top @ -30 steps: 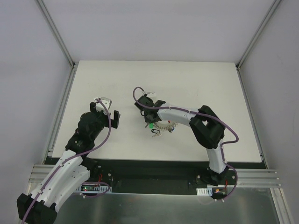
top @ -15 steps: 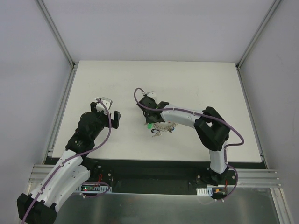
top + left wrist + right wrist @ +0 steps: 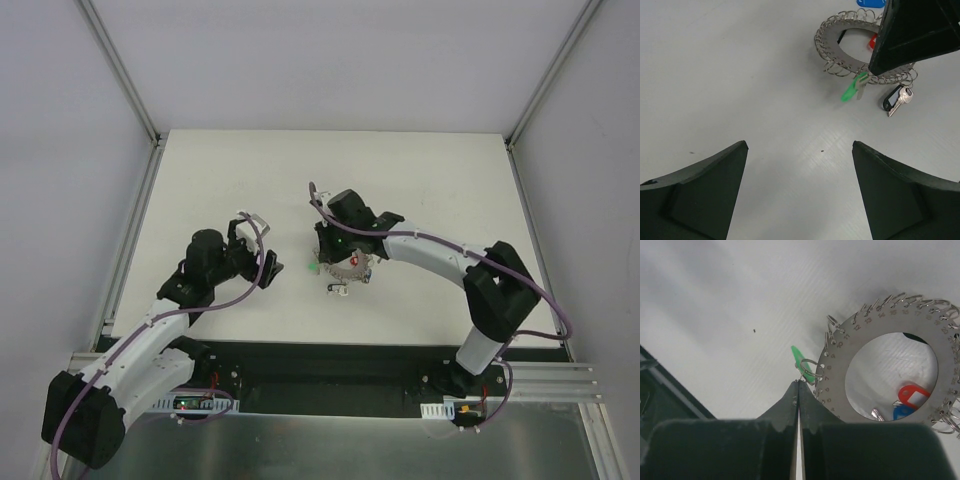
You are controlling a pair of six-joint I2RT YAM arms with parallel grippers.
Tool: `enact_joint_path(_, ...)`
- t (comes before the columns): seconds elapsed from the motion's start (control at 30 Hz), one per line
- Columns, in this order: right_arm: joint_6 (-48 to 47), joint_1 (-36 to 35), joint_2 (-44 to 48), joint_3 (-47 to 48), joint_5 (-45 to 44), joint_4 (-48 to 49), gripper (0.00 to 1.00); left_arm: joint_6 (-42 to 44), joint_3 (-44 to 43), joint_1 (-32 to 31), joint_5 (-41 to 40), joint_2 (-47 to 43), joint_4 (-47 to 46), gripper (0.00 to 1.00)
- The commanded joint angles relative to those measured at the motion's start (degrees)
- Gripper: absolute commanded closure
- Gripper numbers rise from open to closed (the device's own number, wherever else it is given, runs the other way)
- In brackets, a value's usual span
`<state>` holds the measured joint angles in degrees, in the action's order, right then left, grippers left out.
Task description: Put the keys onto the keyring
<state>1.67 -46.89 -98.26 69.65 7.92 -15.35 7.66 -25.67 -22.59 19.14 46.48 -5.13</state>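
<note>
Right wrist view: right fingers [image 3: 786,407] pressed shut, tips at the green-tagged small silver key [image 3: 801,361] by the left rim of the wide grey metal keyring [image 3: 837,375] on the white desk [image 3: 715,300]; left fingers [image 3: 700,195] gape wide nearby. Thread slowly, steadying the ring.

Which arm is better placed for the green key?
Right: the right claw is shut at the green-tagged silver key beside the wide grey metal keyring; the left claw hangs open, apart.
</note>
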Motion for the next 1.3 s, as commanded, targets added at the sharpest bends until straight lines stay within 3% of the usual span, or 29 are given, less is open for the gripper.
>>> enact_joint_path(0.0,-5.80,1.80,5.79,-1.35,11.84,1.91,0.99,0.78,-2.54,-0.53,6.79,1.68,-4.54,0.14)
enact_joint_path(0.23,-10.54,4.35,8.96,-1.10,21.25,0.16,0.99,-0.01,-2.89,-0.53,13.20,4.32,-6.30,0.16)
enact_joint_path(0.37,-11.78,4.18,8.61,0.05,12.41,-5.47,0.98,-3.96,-2.98,-0.53,8.04,4.76,-6.65,0.17)
enact_joint_path(0.43,-12.30,2.87,8.26,0.22,8.09,-8.01,0.89,-7.46,-2.46,-0.53,1.83,3.54,-5.87,0.17)
enact_joint_path(0.5,-11.87,-0.12,7.03,1.01,2.90,-9.51,0.72,-10.72,-2.02,-0.53,-4.51,1.52,-4.20,0.15)
enact_joint_path(0.6,-5.14,-4.25,4.40,1.54,-3.33,-8.56,0.59,-14.16,-0.53,-0.53,-15.25,-4.80,-1.56,0.13)
enact_joint_path(0.8,6.40,-10.32,-1.83,3.04,-15.38,-6.88,0.44,-15.83,1.06,-0.53,-22.29,-16.15,3.45,0.13)
enact_joint_path(1.07,15.02,-14.98,-10.01,7.07,-23.47,-6.70,0.42,-15.66,1.94,-0.53,-24.50,-18.70,6.18,0.13)
enact_joint_path(1.27,18.80,-16.21,-13.97,7.87,-24.88,-6.26,0.43,-14.52,2.82,-0.53,-25.99,-20.37,6.53,0.13)
